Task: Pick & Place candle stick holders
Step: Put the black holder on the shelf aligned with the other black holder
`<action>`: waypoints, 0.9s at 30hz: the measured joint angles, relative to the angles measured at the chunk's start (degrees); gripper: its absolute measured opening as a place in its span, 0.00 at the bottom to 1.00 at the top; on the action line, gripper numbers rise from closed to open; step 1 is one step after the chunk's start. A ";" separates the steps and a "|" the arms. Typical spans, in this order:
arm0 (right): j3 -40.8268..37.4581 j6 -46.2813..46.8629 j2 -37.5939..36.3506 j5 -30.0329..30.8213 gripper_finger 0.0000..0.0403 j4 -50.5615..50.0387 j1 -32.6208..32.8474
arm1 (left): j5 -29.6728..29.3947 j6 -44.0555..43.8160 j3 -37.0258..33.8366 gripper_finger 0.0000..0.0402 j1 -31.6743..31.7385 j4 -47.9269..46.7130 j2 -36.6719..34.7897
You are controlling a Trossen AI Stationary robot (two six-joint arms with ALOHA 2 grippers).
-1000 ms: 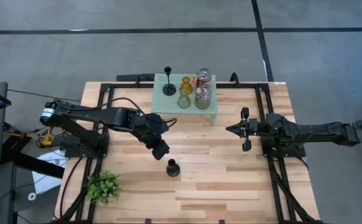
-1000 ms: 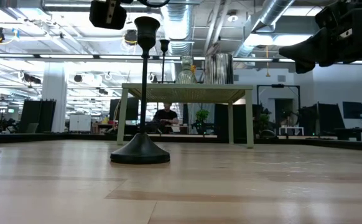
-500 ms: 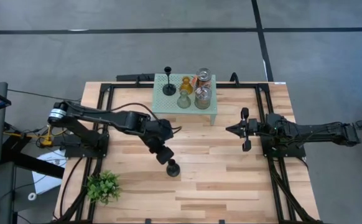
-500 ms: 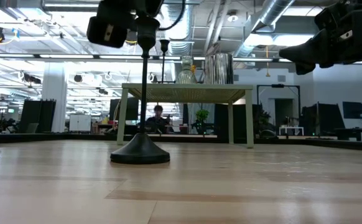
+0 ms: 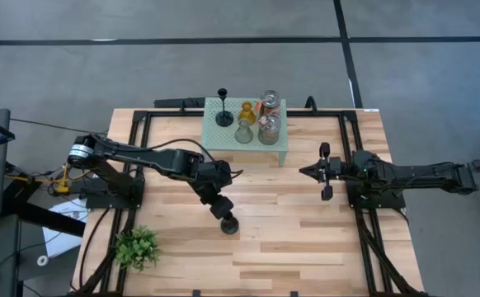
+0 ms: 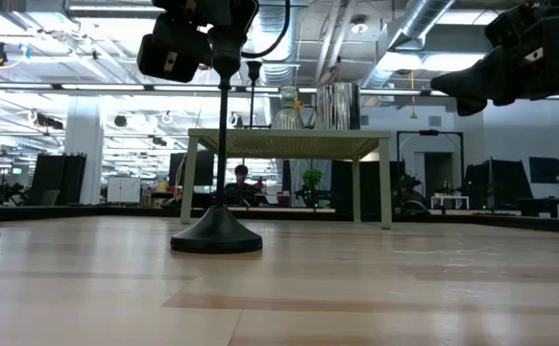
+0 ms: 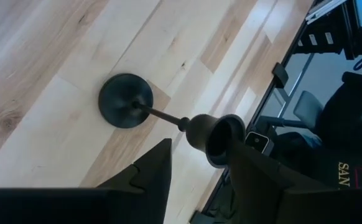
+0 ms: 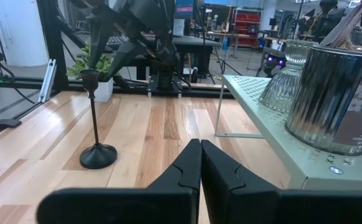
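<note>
Left tool (image 7: pixel 196 165) open, fingers straddling the cup of the tall black candle stick holder (image 5: pixel 228 223), not clamped. Holder stands upright on the worktop (image 5: pixel 306 247), centre-left, in front of the mint-green rack (image 5: pixel 280 147). Another holder sits on the rack. Right tool (image 8: pixel 199 155) closed, empty, parked right of the rack.

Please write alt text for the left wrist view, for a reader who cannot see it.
The left gripper, fingers open, straddles the cup end of a black candle holder that stands on the wooden table. The holder's round base and thin stem are clear of the fingers.
</note>
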 joint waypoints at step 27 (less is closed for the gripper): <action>0.00 -0.01 0.02 0.00 0.00 -0.18 0.00 | -2.73 1.46 0.00 0.02 -0.36 1.38 1.08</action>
